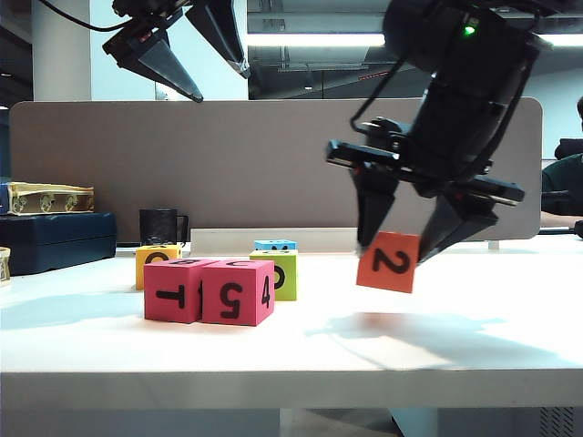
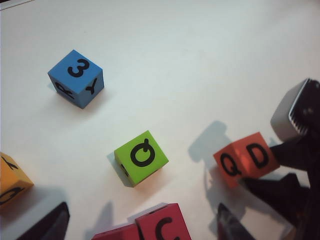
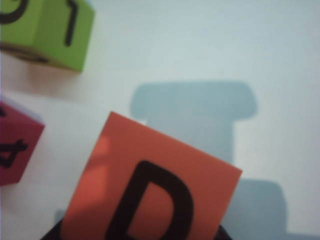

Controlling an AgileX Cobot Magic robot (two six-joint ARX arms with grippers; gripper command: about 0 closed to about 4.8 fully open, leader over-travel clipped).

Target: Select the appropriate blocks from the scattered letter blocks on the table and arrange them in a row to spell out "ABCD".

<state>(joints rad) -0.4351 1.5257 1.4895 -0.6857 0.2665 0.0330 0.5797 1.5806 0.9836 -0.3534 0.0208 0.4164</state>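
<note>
One orange D block [image 1: 389, 261], gripped aloft by right gripper [image 1: 406, 248] for joining the pink-red pair [image 1: 209, 290] near the table [image 1: 291, 364] front edge; left gripper [image 1: 196, 59] wide, raised clear.

The right arm [image 1: 455, 82] is glossy black and bulky, with a small green light near its top and thin black cables looped down beside it toward the table [image 1: 455, 355]. Its right gripper [image 1: 407, 241] ends in two tapering black fingers under a flat black crossbar. The left gripper [image 1: 205, 68], far above the table, has dark wedge-shaped fingers with pale edges, a black cable trailing off it. One grey ribbed pad [image 2: 295, 112] shows
</note>
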